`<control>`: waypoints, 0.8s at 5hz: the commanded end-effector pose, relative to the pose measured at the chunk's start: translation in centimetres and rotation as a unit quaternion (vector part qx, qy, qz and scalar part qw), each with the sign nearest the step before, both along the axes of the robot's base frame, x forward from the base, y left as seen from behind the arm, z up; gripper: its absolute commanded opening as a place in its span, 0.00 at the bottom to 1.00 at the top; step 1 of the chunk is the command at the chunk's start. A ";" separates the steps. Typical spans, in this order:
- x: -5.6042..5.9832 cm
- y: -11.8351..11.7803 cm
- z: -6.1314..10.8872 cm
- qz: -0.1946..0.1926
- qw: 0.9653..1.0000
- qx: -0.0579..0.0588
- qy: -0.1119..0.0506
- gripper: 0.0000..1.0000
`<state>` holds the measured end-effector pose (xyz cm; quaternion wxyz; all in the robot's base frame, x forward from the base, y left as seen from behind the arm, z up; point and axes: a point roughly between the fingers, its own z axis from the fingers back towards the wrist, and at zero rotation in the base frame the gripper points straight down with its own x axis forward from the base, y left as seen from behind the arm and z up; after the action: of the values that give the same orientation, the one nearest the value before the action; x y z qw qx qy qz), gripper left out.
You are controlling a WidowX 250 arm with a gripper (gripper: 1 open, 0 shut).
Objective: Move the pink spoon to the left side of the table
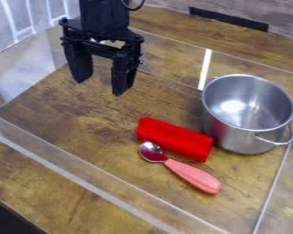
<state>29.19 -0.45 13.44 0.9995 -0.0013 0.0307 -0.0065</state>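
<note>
**Pink spoon low on the board, claw spread wide above and apart**

Dark brown wood-grain table (76, 128), matte and streaked, fenced by low clear acrylic walls catching pale glare along their edges. Black gripper (100, 80) up in the upper left of the view, pointing down, blocky and angular, two thick fingers (80, 66) spread wide with nothing between them; tips hanging close over the wood, contact impossible to judge.

Pink spoon (182, 165) lying flat on the table toward the lower right: shiny silver bowl, rounded and reflective, at the upper-left end; thick salmon-pink plastic handle, smooth and blunt, running down and to the right. Well apart from the gripper, below and to the right of it, bare tabletop in between.

Red block (175, 137), rectangular with softly rounded edges and a glossy plastic look, set just above the spoon at a similar slant, its lower edge right beside the silver bowl; touching or not, unclear. Steel pot (248, 111) to the right, cylindrical, brushed metal walls, bright hollow interior, a thin loop handle at its lower right, standing just beside the right-hand acrylic wall and near the block's right end.
</note>
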 end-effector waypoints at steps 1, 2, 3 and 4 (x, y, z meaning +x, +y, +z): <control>-0.5 -0.2 -2.3 0.034 0.999 0.002 0.016 1.00; -0.2 -3.4 -2.6 0.125 0.992 0.002 -0.005 1.00; 0.5 -6.8 -2.7 0.226 0.974 -0.003 -0.025 1.00; 0.3 -10.1 -2.3 0.335 0.941 -0.007 -0.039 1.00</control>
<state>28.80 -10.37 9.77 0.9455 -0.0014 0.0108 0.3254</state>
